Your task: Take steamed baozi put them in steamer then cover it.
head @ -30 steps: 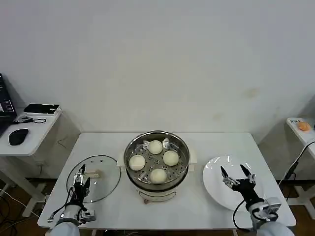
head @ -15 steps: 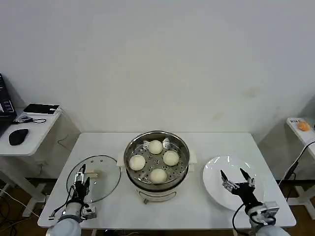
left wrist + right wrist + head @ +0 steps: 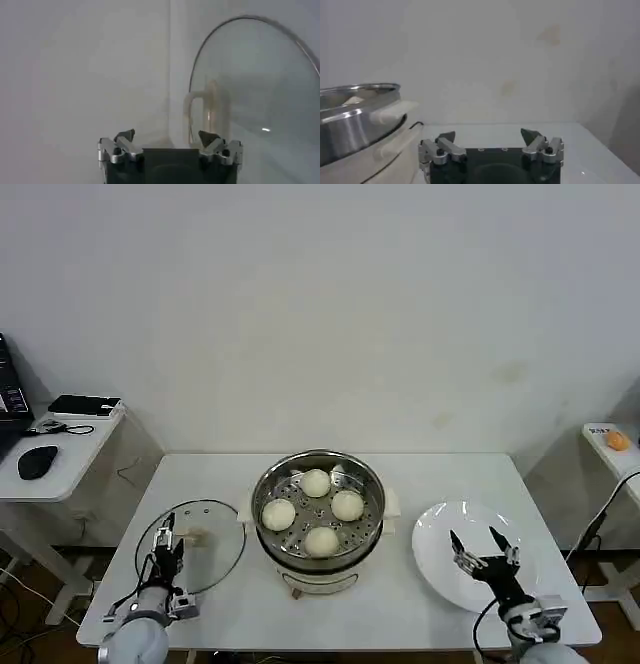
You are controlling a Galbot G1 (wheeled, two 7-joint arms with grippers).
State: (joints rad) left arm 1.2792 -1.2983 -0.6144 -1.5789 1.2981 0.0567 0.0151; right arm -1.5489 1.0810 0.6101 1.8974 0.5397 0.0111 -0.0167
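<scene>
Left claw (image 3: 167, 544) open, lid (image 3: 205, 546) handle (image 3: 205, 112) just ahead; straddle it squarely before closing, lift level to steamer (image 3: 318, 509)

Four cream-white steamed baozi (image 3: 316, 482) on perforated silver tray of shiny steel steamer (image 3: 318, 514), cream base. At 9 o'clock, clear glass cover (image 3: 192, 547), cream handle. At 3 o'clock, plain white plate (image 3: 435, 534). White table (image 3: 400, 474).
</scene>
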